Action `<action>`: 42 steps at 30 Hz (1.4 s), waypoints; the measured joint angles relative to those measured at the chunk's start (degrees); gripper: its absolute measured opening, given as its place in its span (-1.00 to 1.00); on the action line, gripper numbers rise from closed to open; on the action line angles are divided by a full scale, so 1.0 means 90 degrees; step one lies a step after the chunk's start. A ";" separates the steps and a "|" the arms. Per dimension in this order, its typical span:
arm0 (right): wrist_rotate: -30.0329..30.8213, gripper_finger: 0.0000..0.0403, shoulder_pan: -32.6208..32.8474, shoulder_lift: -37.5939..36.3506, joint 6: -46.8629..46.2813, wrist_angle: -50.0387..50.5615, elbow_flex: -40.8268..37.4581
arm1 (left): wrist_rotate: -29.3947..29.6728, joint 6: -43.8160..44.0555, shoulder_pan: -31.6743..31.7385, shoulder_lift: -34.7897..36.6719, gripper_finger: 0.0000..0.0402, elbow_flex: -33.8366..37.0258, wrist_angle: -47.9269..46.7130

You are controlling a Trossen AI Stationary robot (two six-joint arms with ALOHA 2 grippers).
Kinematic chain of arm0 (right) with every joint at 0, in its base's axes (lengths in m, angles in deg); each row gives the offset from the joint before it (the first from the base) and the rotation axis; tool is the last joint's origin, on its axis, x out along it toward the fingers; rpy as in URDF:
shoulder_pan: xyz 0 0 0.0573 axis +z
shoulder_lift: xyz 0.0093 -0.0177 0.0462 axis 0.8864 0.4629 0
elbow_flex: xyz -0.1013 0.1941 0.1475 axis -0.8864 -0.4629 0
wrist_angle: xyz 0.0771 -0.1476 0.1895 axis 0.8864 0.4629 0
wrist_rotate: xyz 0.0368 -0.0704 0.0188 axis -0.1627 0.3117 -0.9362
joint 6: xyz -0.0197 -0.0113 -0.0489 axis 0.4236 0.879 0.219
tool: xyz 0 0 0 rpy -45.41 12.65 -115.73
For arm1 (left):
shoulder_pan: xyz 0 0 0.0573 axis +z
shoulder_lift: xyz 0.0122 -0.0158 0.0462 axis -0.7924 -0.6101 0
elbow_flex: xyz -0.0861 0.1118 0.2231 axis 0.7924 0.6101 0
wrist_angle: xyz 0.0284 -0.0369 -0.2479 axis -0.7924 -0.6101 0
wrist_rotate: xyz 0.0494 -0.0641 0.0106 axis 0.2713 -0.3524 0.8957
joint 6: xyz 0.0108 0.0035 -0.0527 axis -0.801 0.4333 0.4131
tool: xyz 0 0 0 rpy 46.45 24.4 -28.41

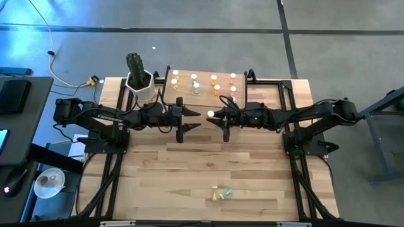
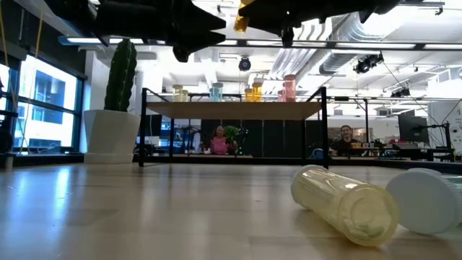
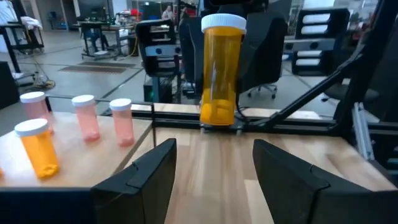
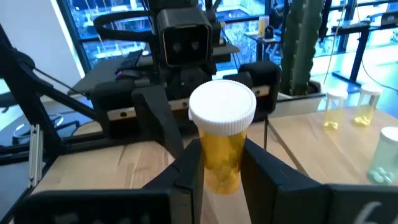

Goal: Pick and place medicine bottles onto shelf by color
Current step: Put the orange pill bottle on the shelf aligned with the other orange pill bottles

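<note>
An orange medicine bottle [image 4: 222, 140] with a white cap stands upright in my right gripper [image 4: 222, 171], high above the table's middle [image 1: 210, 114]. My left gripper [image 3: 214, 168] faces it from the table's left, open, with nothing between its fingers [image 1: 197, 120]. The shelf [image 2: 231, 110] stands at the far edge. Several capped bottles stand upright on it: pink ones [image 3: 87, 118], two orange ones [image 3: 37, 149] and yellow ones [image 4: 333, 109]. My right gripper pinches the bottle's orange body [image 4: 214, 163] between its two fingers, below the white cap [image 4: 222, 107]. The fingers [image 4: 258, 177] lie level and come from the table's right. The bottle stands upright, cap up, lifted clear of the table [image 2: 242, 22].
A cactus in a white pot [image 1: 137, 79] stands at the shelf's left end. Two bottles lie on their sides near the table's front edge [image 1: 222, 193]; one is pale yellow [image 2: 346, 202]. People sit in the room behind the table.
</note>
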 joint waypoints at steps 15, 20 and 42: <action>-0.0007 -0.66 0.0000 0.0370 -0.0164 -0.0493 0.0000 | 0.0007 0.0079 0.0007 0.0000 0.02 -0.0380 -0.0369; -0.0010 -0.66 0.0000 0.0371 -0.0233 -0.0637 0.0000 | -0.0057 0.0064 0.0007 0.0000 0.02 -0.0384 -0.0368; -0.0003 -0.66 -0.0012 0.0371 -0.0476 -0.0722 0.0000 | -0.0186 -0.0096 0.0273 -0.0685 0.02 -0.0729 -0.0063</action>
